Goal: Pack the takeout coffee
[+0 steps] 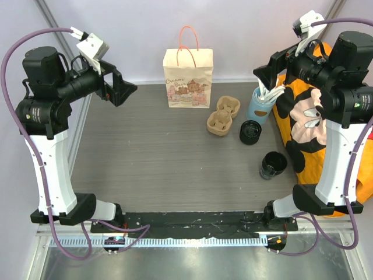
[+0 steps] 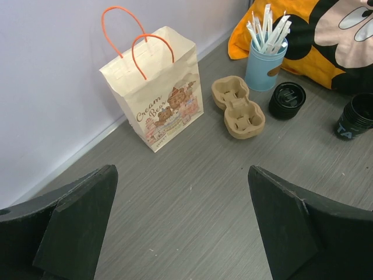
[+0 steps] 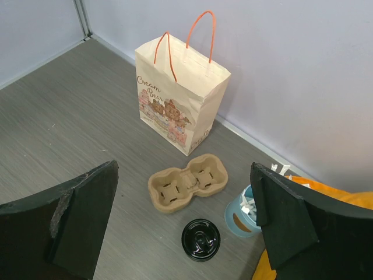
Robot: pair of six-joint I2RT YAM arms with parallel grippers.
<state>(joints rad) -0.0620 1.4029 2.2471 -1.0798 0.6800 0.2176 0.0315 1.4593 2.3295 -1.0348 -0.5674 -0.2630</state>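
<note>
Left wrist view crops the takeout coffee at the edge.

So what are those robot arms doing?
Nothing is being handled yet. The left gripper and right gripper both hang open and empty above the table. The open black cup stands near the right arm, apart from the cardboard cup carrier, whose two wells are empty. A stack of black lids sits beside the carrier, and the paper bag stands nearby.
</note>
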